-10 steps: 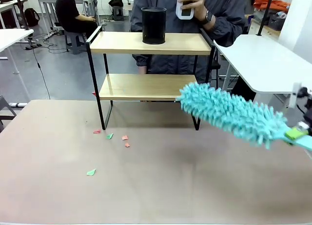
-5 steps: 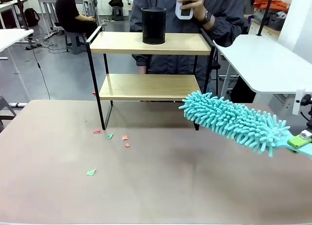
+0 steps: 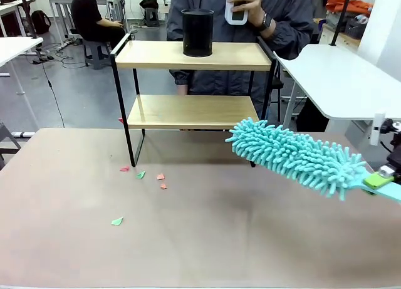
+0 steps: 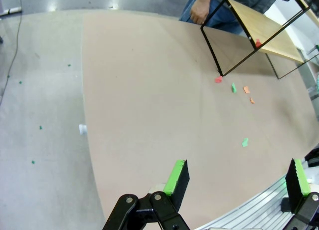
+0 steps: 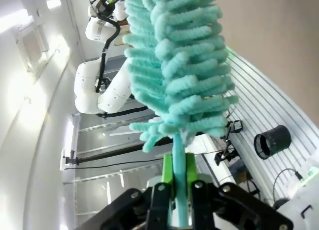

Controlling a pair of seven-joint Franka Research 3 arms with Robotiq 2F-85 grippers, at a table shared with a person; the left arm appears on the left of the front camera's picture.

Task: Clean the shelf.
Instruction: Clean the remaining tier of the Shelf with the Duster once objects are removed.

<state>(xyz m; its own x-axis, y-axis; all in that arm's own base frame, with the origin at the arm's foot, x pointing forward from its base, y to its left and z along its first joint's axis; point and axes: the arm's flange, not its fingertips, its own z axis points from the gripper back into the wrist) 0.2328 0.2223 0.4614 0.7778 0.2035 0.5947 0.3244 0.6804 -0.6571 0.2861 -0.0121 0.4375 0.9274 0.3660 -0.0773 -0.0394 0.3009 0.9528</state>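
The shelf [image 3: 188,110], two wooden boards in a black frame, stands at the table's far side; its lower corner also appears in the left wrist view [image 4: 259,28]. A black cylinder [image 3: 197,32] sits on its top board, and a red scrap [image 4: 257,42] lies on the lower board's edge. My right gripper [image 3: 383,176] at the right edge is shut on the handle of a teal fluffy duster [image 3: 291,156], whose tip hangs just in front of the shelf's right legs, below the lower board. The right wrist view shows the same grip [image 5: 178,182]. My left gripper [image 4: 238,177] is open over the table's near left corner.
Several paper scraps [image 3: 141,174] lie on the brown table [image 3: 207,239] by the shelf's left legs, with one green scrap [image 3: 117,221] nearer me. A person [image 3: 250,13] stands behind the shelf holding a white object. A white table [image 3: 341,82] stands at the right.
The duster has dropped from the right end of the lower board to just below and in front of it, then edged slightly left. The left gripper stays open.
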